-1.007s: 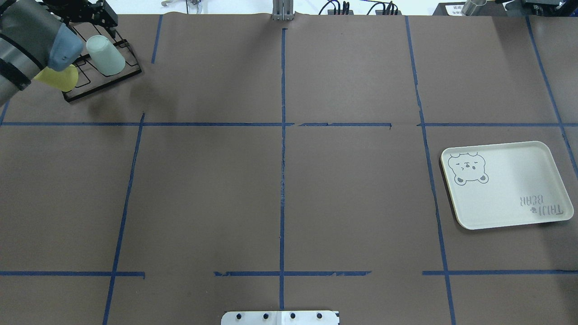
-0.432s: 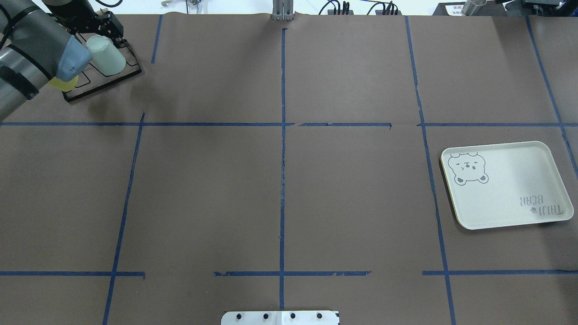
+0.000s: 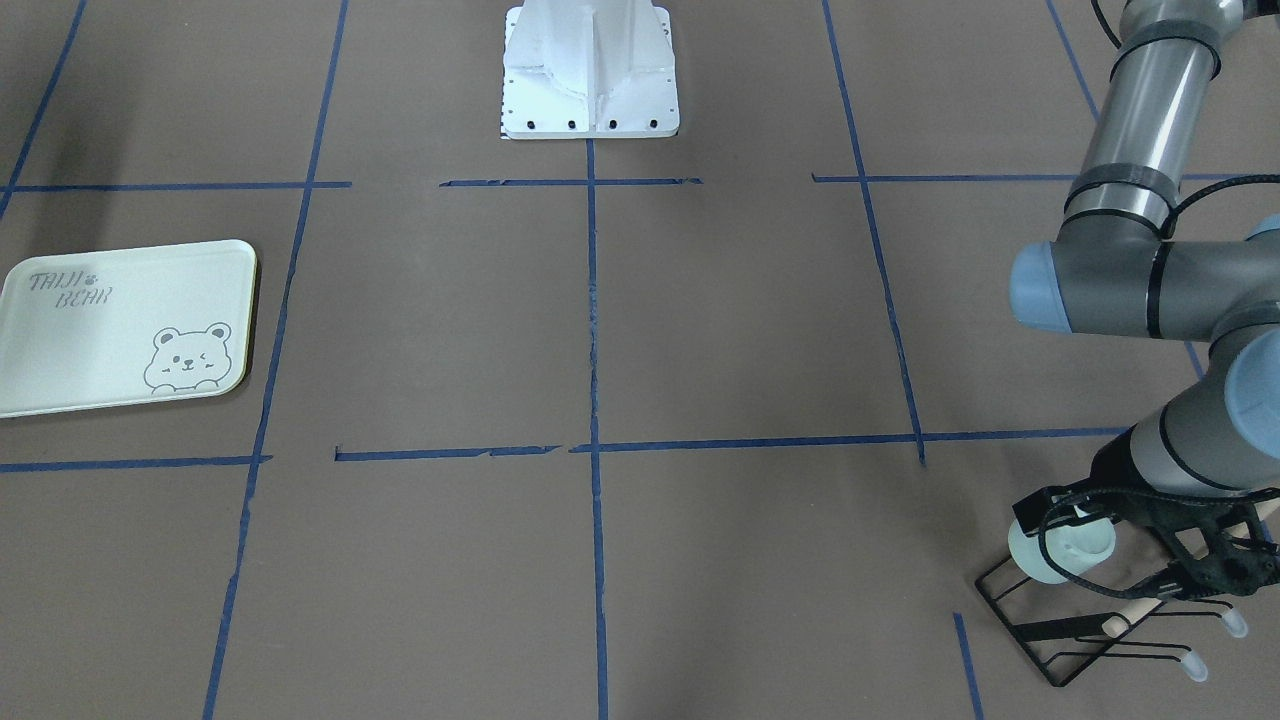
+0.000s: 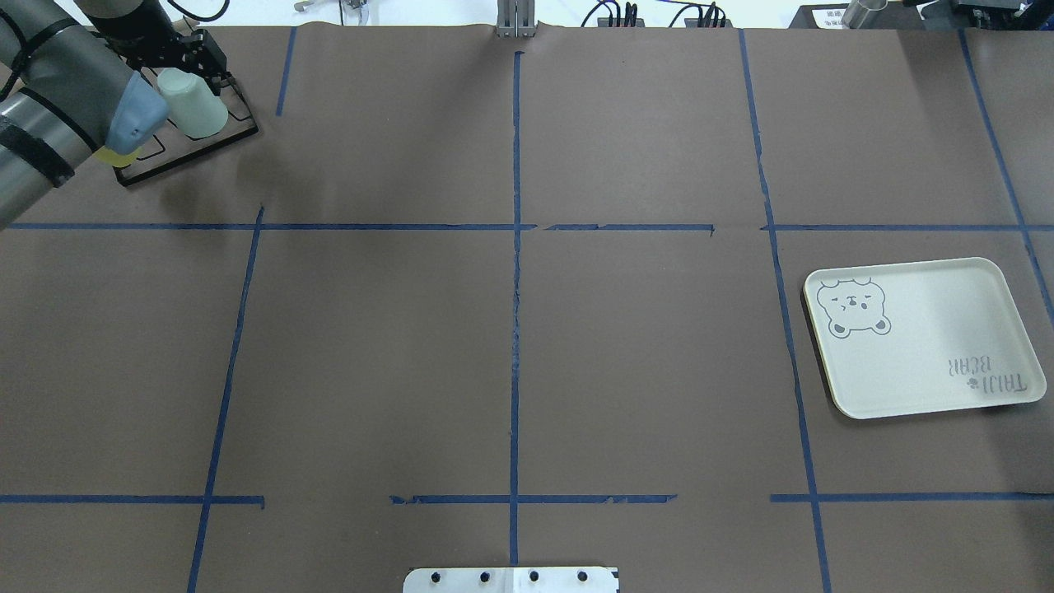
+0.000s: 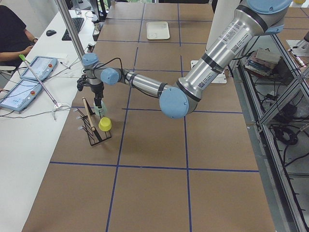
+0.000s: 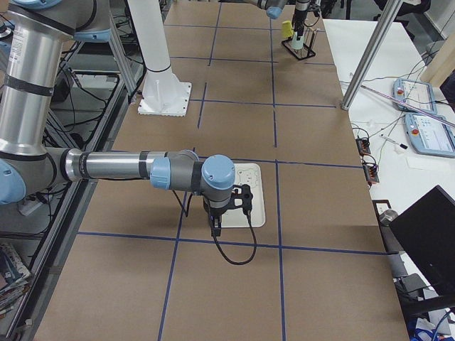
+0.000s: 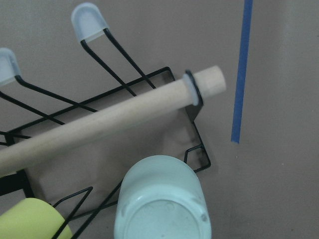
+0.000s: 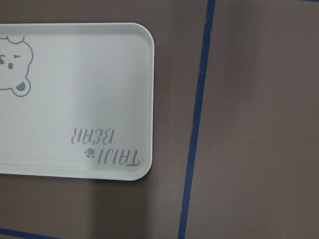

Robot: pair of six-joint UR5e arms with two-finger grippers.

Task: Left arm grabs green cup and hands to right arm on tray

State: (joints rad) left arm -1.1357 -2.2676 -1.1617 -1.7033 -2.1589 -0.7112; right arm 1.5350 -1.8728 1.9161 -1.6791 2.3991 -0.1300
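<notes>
The green cup (image 4: 194,105) stands upside down on a black wire rack (image 4: 188,156) at the table's far left corner. It also shows in the front view (image 3: 1060,545) and fills the bottom of the left wrist view (image 7: 162,201). My left gripper (image 4: 199,64) hangs just beyond and above the cup, looks open, and holds nothing. The tray (image 4: 922,338) lies bare at the right side, and shows in the right wrist view (image 8: 75,99). My right gripper (image 6: 217,226) hovers by the tray's edge in the exterior right view only. It is open.
A yellow cup (image 4: 115,155) sits on the same rack, mostly hidden under my left arm's blue joint cap (image 4: 136,115). A wooden rod (image 7: 109,124) lies across the rack. Blue tape lines grid the brown table.
My left arm has swung in over the rack and the gripper has come closer to the green cup. The arm now hides more of the yellow cup. The cups and tray have not moved.
</notes>
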